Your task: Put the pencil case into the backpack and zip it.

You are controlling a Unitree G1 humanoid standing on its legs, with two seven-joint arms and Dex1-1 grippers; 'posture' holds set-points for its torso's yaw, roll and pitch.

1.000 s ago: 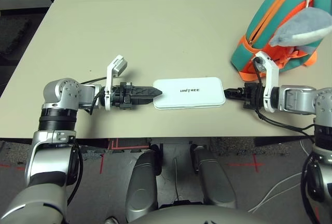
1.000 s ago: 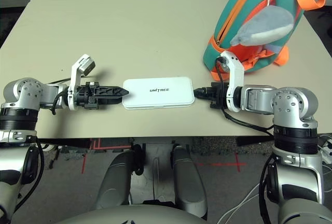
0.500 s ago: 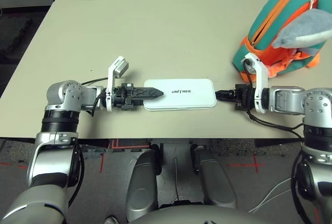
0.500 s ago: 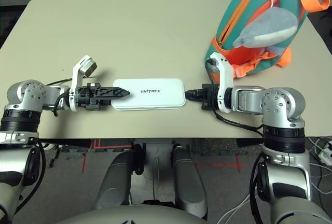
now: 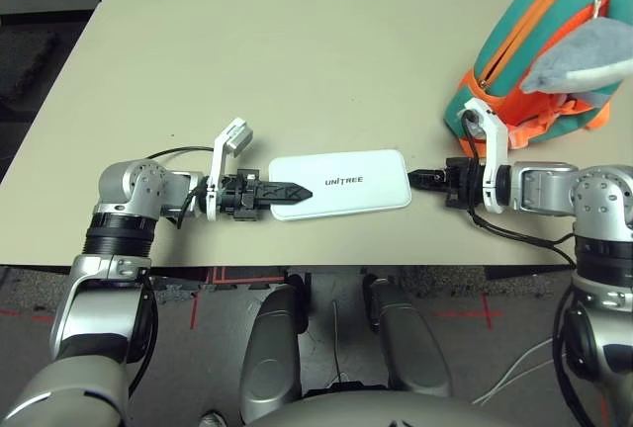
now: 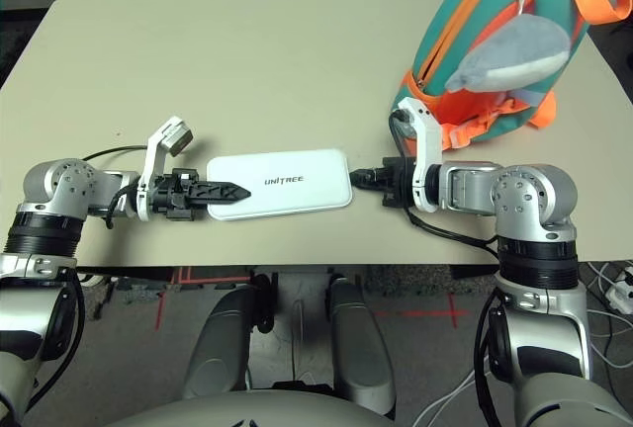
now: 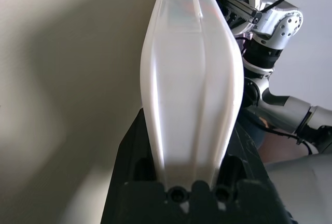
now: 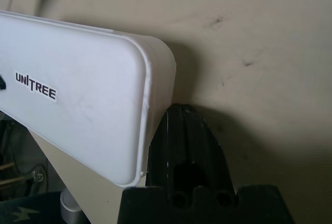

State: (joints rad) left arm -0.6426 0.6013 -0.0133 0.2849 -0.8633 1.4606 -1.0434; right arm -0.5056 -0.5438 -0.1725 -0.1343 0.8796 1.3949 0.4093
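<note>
The white pencil case (image 5: 346,182) with black "UNITREE" lettering lies flat near the table's front edge. My left gripper (image 5: 297,190) is shut on its left end; the left wrist view shows the case (image 7: 192,79) clamped between both black fingers (image 7: 132,151). My right gripper (image 5: 415,177) is shut, its tip against the case's right end, and its fingers (image 8: 187,136) sit together beside the case's rounded corner (image 8: 88,99). The teal backpack (image 5: 504,42) with orange trim stands at the back right, just behind my right wrist. Its grey plush fish (image 5: 579,59) hangs on a chain.
The beige table (image 5: 297,51) stretches bare behind the case and to the left of the backpack. Its front edge (image 5: 326,261) runs close below the case and both grippers. A thin black cable (image 5: 173,155) loops by my left wrist.
The pencil case has slid left, with my right gripper following against its right end. My left fingers now reach further over the case's left end.
</note>
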